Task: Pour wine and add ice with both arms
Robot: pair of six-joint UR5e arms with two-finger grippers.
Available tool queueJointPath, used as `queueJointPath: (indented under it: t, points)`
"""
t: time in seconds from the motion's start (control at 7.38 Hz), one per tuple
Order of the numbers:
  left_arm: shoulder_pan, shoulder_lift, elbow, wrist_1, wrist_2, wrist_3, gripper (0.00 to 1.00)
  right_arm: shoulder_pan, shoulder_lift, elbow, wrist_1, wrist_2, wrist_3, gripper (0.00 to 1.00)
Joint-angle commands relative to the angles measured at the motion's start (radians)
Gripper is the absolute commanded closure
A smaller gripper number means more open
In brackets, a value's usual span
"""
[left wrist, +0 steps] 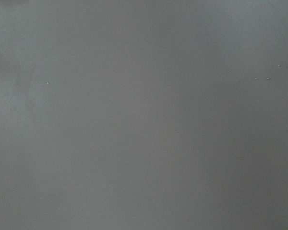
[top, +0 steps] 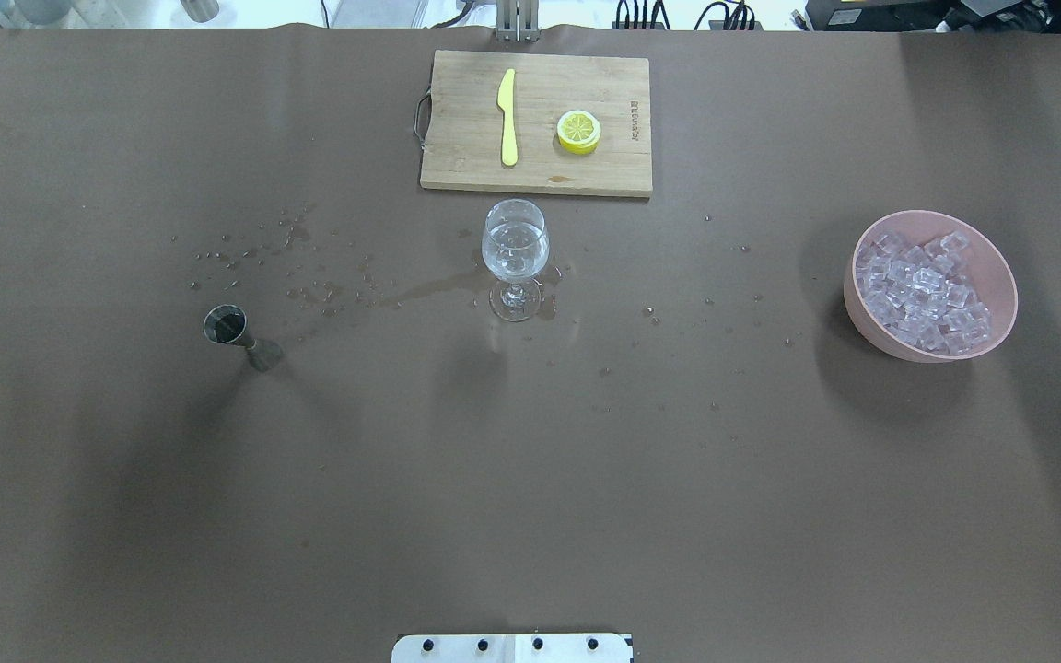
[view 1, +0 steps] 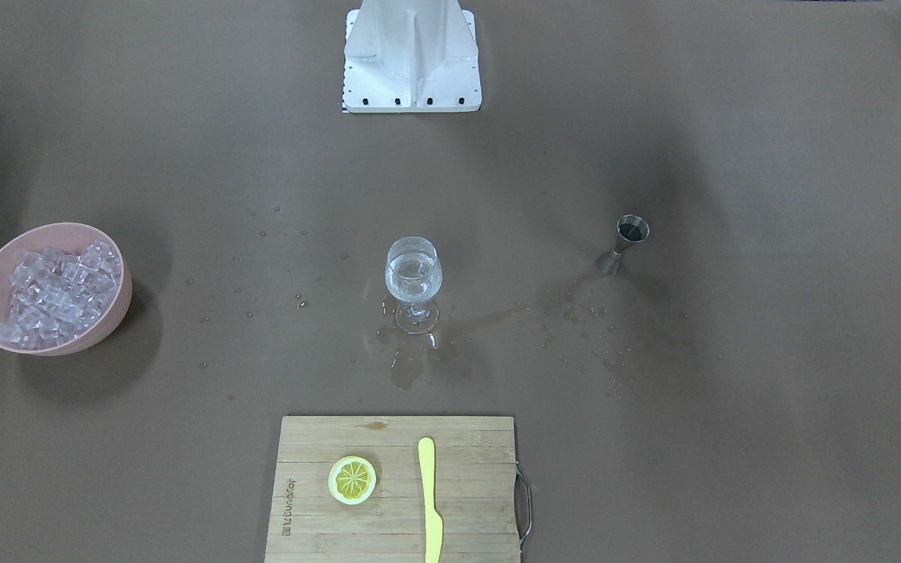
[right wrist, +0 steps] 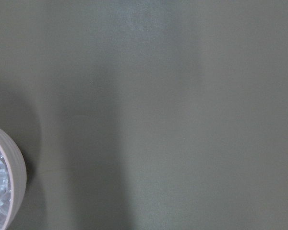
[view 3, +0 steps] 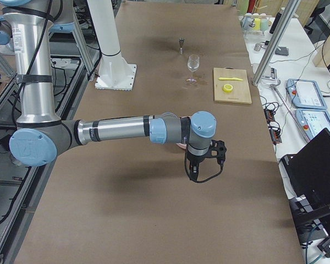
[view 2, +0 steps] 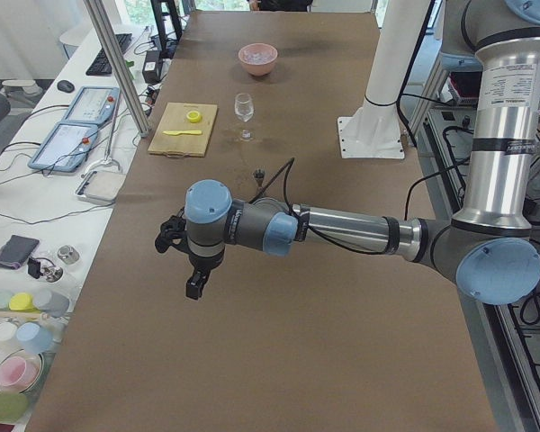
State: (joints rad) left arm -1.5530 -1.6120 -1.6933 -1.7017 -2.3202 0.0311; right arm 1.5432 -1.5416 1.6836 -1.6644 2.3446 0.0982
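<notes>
Jaws of left gripper [view 2: 194, 288] and right gripper [view 3: 193, 175]: cannot tell if spread. Wine [top: 514, 260] is in the middle glass [top: 514, 241]. Ice [top: 922, 295] is in the right bowl [top: 986, 253]; best to pinch it softly.

Soft light casts broad, blurred shadows on the table [top: 530, 506] (wrist views dim, hazy).

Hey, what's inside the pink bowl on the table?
A heap of small clear ice cubes fills the pink bowl. The cubes cover the bowl's bottom, so anything lying beneath them cannot be seen.
</notes>
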Motion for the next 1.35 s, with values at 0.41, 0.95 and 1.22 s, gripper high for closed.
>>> queueJointPath:
  t: [0.41,0.95,1.22]
  points:
    - [0.473,-0.095,-0.309,0.001,0.208,-0.836,0.02,0.000,-0.006,-0.008,0.000,0.012,0.000,0.00]
    - [0.895,-0.161,-0.419,0.005,0.632,-1.299,0.02,-0.002,-0.017,-0.016,0.000,0.012,-0.002,0.00]
    - [1.035,-0.163,-0.418,0.007,0.811,-1.411,0.02,-0.001,-0.023,-0.013,0.000,0.012,-0.002,0.00]
